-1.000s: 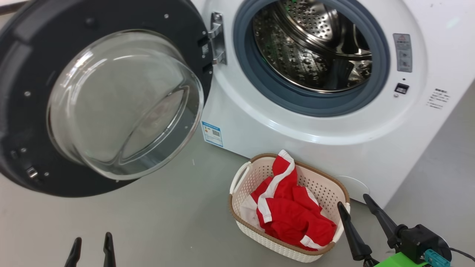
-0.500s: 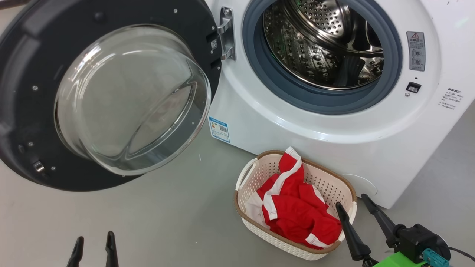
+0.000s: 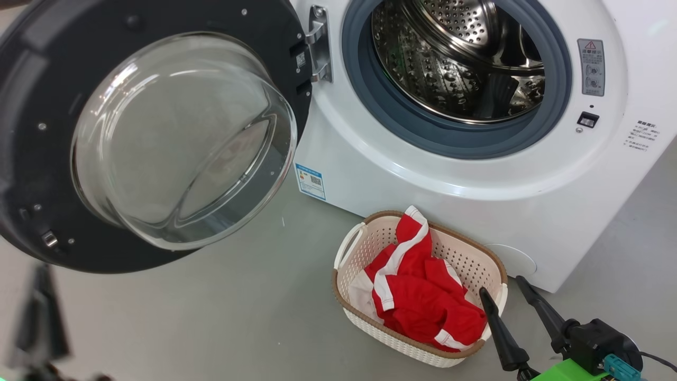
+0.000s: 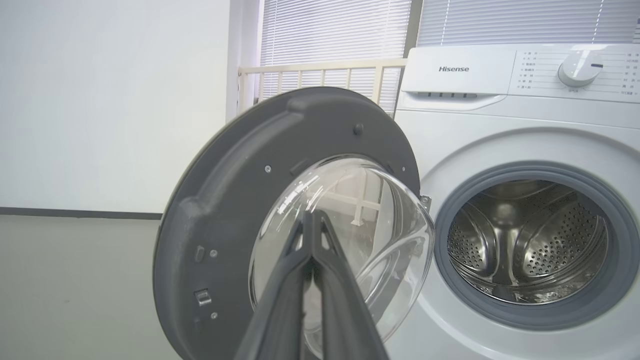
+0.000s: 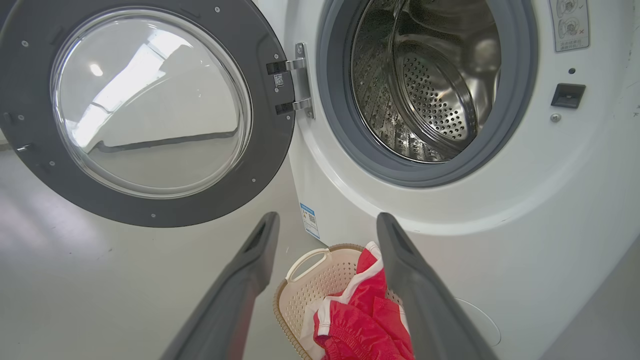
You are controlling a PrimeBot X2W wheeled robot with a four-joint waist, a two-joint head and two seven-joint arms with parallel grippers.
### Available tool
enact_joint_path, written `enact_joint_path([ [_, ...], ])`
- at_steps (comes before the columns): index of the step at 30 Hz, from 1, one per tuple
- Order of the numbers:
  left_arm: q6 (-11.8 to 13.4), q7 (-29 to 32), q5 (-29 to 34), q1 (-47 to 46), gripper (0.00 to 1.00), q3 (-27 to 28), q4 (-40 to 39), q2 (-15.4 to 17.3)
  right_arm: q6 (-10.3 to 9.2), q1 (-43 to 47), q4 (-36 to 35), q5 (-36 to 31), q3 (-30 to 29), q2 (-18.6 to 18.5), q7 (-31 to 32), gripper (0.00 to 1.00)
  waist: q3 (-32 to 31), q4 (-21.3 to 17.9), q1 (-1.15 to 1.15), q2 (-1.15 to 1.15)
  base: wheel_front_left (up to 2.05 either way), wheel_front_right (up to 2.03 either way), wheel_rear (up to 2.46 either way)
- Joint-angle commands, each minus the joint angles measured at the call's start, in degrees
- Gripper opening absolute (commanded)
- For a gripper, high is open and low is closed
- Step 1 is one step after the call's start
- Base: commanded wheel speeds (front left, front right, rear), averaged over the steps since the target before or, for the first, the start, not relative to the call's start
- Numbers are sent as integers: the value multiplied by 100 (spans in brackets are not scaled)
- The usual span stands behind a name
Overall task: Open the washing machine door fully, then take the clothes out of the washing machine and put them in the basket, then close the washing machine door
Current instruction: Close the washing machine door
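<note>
Left gripper (image 4: 312,220): two dark fingers pressed together, nothing between them, pointed at the door glass, contact not discernible; blurred at the head view's lower left. One washing machine door (image 3: 180,137): round, wide dark rim, bulging clear glass bowl, standing open on a steel hinge (image 3: 319,47). One washing machine (image 3: 423,180): white, boxy, grey rubber gasket (image 3: 370,106), perforated steel drum (image 3: 455,58). One basket (image 3: 391,338): cream perforated plastic, brown woven-look rim, on the floor (image 3: 211,317) close to the machine's front lower edge, holding the clothes (image 3: 423,301), crumpled red fabric with white trim, number of pieces unclear. Right gripper (image 3: 502,286): fingers spread wide, empty, at the basket's right end.
</note>
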Motion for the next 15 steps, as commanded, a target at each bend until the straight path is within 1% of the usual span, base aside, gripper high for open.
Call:
enact_joint_path([
  [1, -68, -28, 66, -433, 0, 399, -295, 255, 36, -181, -145, -9, 92, -48, -37, 100, 22, -12, 0, 0, 0, 0, 0],
  [2, -93, -28, 55, -581, 0, 518, -353, 352, 36, -183, -145, -11, 92, -50, -37, 100, 35, -19, 0, 0, 0, 0, 0],
  [3, -93, -28, 55, -581, 0, 518, -353, 352, 36, -183, -145, -11, 92, -50, -37, 100, 35, -19, 0, 0, 0, 0, 0],
  [7, -143, -28, -163, -1176, 0, 932, -429, 755, 36, -224, -133, -18, 126, -72, -37, 100, 91, -85, 0, 0, 0, 0, 0],
  [10, -149, -28, -449, -1513, 0, 1036, -385, 1168, 36, -259, -122, -28, 161, -66, -37, 100, 122, -152, 0, 0, 0, 0, 0],
  [15, -151, -28, -976, -1986, 0, 1175, -192, 1766, 36, -269, -132, -57, 170, -34, -37, 100, 203, -202, 0, 0, 0, 0, 0],
])
